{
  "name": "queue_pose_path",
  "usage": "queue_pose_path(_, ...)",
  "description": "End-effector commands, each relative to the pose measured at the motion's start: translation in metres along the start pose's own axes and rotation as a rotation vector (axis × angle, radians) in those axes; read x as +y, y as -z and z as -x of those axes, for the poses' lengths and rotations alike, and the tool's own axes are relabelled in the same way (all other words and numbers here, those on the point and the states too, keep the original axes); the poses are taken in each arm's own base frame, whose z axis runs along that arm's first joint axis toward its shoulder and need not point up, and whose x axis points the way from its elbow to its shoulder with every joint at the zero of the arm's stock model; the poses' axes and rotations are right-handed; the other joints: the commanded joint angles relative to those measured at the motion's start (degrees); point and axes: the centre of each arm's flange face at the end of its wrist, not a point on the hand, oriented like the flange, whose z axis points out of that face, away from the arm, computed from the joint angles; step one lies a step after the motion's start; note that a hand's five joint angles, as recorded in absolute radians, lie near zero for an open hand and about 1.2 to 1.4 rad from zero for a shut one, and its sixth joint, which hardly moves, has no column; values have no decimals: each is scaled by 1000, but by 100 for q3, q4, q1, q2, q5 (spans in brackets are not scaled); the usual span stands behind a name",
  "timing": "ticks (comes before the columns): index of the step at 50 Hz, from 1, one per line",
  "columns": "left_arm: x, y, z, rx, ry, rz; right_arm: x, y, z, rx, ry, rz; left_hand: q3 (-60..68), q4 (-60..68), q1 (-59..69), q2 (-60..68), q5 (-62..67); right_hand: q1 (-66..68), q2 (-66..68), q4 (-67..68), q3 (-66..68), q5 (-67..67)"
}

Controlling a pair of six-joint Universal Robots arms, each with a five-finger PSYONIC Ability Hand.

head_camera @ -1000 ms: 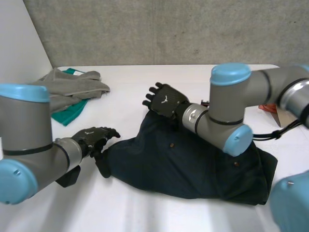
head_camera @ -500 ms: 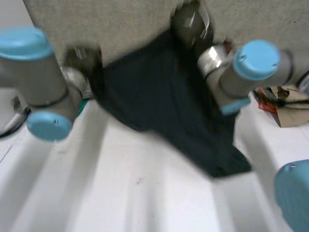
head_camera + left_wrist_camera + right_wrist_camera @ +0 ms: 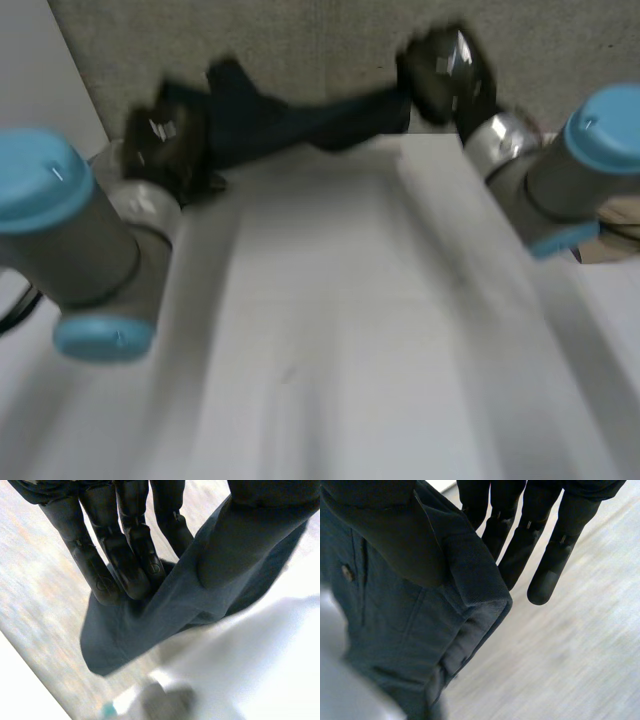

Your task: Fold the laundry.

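A dark navy garment point(image 3: 300, 120) hangs stretched above the far edge of the open white table point(image 3: 330, 330), one end pinched between thumb and straight fingers by the left robot hand point(image 3: 165, 140), the other by the right robot hand point(image 3: 447, 72).

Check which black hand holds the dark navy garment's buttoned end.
Right hand: a button sits on the dark navy garment by its thumb; left hand's end is plain.
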Motion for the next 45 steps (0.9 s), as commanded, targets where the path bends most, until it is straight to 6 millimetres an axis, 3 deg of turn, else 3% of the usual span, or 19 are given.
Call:
queue_pose_path(1,79,37,-37,178,-101,226,59,79,59,-219,-53,476,1171,1127,1398,1131,1370,1718,1312,1148,1204,1508)
queue_pose_path(5,94,45,-36,185,-113,294,61,104,72,-297,-101,613,740,696,967,699,939,1718,1312,1148,1204,1508)
queue_pose_path(7,93,48,-32,183,-110,313,55,112,75,-306,-154,665,-1386,-1430,-1160,-1427,-1188,1718,1312,1148,1204,1508)
queue_pose_path(10,86,53,-26,187,-100,321,46,120,77,-300,-221,720,-3596,-3640,-3369,-3636,-3397,1718,1312,1148,1204,1508)
queue_pose_path(13,82,54,-18,178,-87,323,41,122,72,-246,-263,747,-4342,-4386,-4115,-4383,-4143,1718,1312,1148,1204,1508)
queue_pose_path(22,88,43,19,98,20,361,32,132,74,-223,-326,772,-4160,-4204,-3933,-4201,-3961,1718,1312,1148,1204,1508)
queue_pose_path(31,111,40,17,291,138,425,33,134,79,-229,-336,761,-3470,-3514,-3243,-3511,-3271,1718,1312,1148,1204,1508)
queue_pose_path(45,121,37,19,293,55,447,35,133,76,-217,-329,757,-3218,-3262,-2991,-3259,-3020,1718,1312,1148,1204,1508)
